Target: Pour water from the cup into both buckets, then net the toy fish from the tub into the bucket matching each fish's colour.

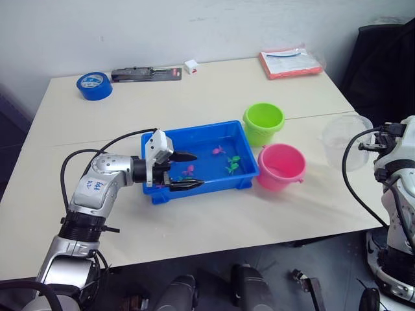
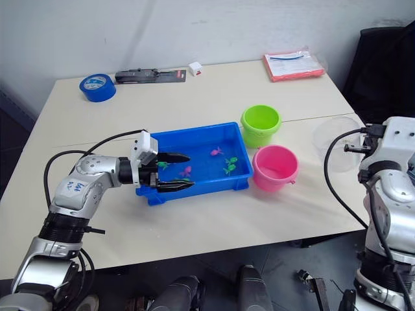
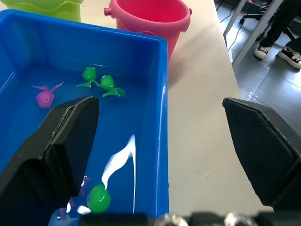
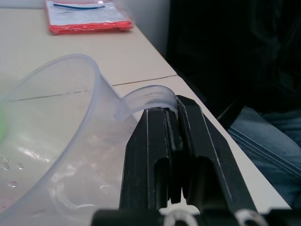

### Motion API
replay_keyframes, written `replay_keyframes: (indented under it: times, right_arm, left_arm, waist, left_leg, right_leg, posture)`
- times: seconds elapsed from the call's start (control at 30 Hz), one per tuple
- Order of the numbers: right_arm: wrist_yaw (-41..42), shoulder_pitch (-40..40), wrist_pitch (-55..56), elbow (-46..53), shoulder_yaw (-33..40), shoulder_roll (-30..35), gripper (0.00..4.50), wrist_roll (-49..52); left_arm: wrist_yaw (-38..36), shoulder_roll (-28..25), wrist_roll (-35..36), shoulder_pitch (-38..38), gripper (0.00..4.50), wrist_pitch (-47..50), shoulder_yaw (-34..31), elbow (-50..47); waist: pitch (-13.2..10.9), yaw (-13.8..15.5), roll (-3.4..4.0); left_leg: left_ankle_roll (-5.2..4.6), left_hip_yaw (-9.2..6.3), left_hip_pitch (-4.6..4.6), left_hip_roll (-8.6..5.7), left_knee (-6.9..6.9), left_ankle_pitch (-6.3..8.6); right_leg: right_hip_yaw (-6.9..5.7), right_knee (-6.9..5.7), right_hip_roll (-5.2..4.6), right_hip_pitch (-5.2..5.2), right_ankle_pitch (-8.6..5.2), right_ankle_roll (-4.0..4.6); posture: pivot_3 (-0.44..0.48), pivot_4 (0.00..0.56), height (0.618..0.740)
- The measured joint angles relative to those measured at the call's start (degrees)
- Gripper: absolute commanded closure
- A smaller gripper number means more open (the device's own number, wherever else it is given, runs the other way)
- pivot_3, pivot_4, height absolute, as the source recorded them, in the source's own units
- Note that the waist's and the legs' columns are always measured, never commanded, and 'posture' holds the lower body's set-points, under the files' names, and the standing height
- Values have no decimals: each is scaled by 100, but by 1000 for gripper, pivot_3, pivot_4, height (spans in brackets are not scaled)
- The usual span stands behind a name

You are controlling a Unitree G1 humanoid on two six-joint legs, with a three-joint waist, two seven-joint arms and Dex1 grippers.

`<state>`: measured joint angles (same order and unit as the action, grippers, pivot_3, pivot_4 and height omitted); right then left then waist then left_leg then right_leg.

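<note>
At frame right, cup (image 1: 347, 141) is pinched by right hand (image 4: 174, 141) at its handle; left hand (image 1: 183, 170) spread over tub (image 1: 201, 135) rim. Risk: tub nudged, water slopped.

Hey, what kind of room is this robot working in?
Probably an office or lab used as a test space: a plain beige table against a white wall, with a tape roll and a red packet lying on it, and a person's legs beside it.
</note>
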<state>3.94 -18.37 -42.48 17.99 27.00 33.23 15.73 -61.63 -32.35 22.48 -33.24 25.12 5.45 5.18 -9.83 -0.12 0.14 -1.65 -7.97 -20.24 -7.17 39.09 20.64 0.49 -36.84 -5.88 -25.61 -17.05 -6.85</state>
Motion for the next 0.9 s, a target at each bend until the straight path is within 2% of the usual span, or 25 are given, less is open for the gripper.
replay_keyframes:
  times: [0.2, 0.43, 0.63, 0.9]
  right_arm:
    - [777, 95, 213, 75, -453, 683, 3808, -113]
    - [1133, 128, 579, 283, -750, 1175, 3808, -517]
    - [1290, 205, 1121, 434, -1052, 1434, 3808, -1063]
    - [1436, 363, 1658, 474, -1302, 1461, 3808, -1653]
  left_arm:
    - [-108, 111, -88, -70, 0, -350, 8, 480]
    - [-193, 234, -238, -126, 0, -693, 14, 726]
    - [-223, 269, -260, -125, 0, -759, 13, 726]
    - [-245, 305, -269, -126, 0, -854, 13, 833]
  waist:
    - [0, 14, 0]
    - [-1, 23, -1]
    - [-1, 21, -1]
    - [-1, 24, -1]
  left_leg:
    - [0, 1, -1, -1, 0, 0]
    - [0, 1, -3, -1, 0, 0]
    - [0, 1, -2, -1, 1, 0]
    - [0, 1, -2, -1, 2, 0]
  right_leg:
    - [-1, 5, -1, 0, 0, -1]
    - [-3, 7, -1, 0, 1, -2]
    - [-3, 8, -1, 0, 1, -2]
    - [-5, 6, 0, 0, 1, -3]
  posture:
    - [0, 150, 740]
    - [0, 150, 740]
    - [0, 150, 740]
    - [0, 150, 740]
